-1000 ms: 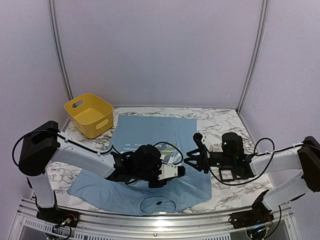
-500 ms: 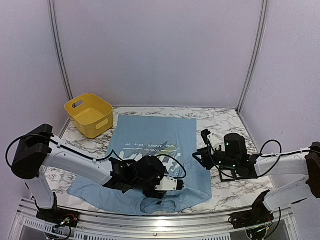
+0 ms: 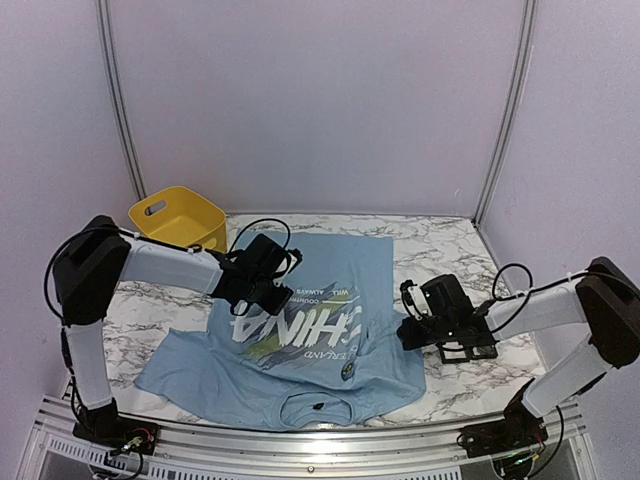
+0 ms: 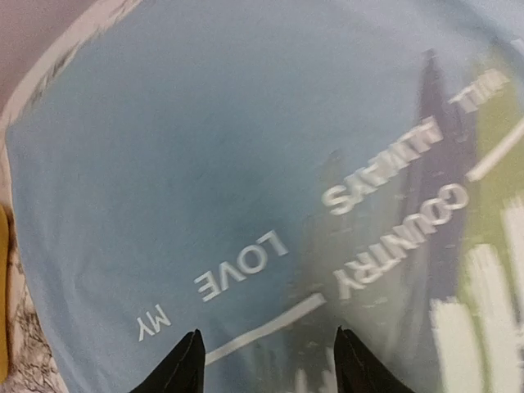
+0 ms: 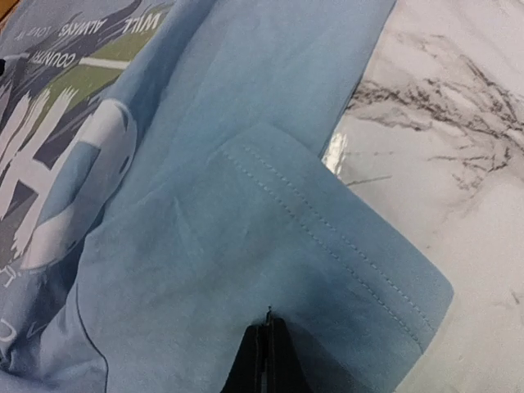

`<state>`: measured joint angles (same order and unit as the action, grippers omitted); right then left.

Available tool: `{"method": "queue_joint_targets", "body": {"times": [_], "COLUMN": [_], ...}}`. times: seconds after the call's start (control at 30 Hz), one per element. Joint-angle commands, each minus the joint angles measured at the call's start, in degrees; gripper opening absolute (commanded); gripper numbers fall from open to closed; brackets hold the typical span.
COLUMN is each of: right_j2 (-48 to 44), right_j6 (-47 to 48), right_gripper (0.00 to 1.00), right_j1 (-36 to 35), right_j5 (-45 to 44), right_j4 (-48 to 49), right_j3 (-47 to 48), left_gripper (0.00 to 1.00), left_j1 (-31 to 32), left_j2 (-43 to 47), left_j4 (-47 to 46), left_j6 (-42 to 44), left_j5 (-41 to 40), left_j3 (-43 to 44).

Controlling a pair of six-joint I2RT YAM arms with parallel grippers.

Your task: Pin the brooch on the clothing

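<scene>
The clothing (image 3: 300, 270), a light blue T-shirt with white "CHINA" lettering, lies flat on the marble table, collar toward the arms. A small round dark and gold disc, apparently the brooch (image 3: 347, 369), sits on the chest just below the lettering. My left gripper (image 3: 262, 282) hovers over the shirt's upper left, by the small white text. Its jaws are open in the left wrist view (image 4: 270, 364) with nothing between them. My right gripper (image 3: 409, 327) is at the shirt's right sleeve (image 5: 344, 246). Its fingertips (image 5: 268, 332) are pressed together over the cloth.
A yellow basket (image 3: 180, 228) stands at the back left, just beyond the shirt's corner. Bare marble table (image 3: 450, 250) lies to the right of the shirt and behind it. Metal frame posts rise at both back corners.
My left gripper has opened and moved from the shirt's lower middle up to its upper left, uncovering the print and the small disc. My right gripper has drawn back to the sleeve and shut.
</scene>
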<state>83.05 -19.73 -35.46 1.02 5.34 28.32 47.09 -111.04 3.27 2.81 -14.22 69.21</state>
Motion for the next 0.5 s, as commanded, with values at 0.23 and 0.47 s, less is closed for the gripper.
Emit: {"method": "queue_joint_targets", "body": {"times": [0.23, 0.47], "right_j2": [5.28, 4.08], "right_j6": [-5.23, -2.37], "right_gripper": [0.00, 0.00], "right_j1": [0.79, 0.87], "right_j5": [-15.13, -13.22], "right_j4": [-12.86, -13.30], "right_j3": [6.35, 7.10], "left_gripper": [0.56, 0.57], "left_j1": [-10.22, -12.97], "left_j2": [-16.06, -17.94], "left_j4": [9.06, 9.04], "left_j6": [-10.78, -9.43], "left_j5": [-9.22, -11.22], "left_j3": [12.07, 14.20]}}
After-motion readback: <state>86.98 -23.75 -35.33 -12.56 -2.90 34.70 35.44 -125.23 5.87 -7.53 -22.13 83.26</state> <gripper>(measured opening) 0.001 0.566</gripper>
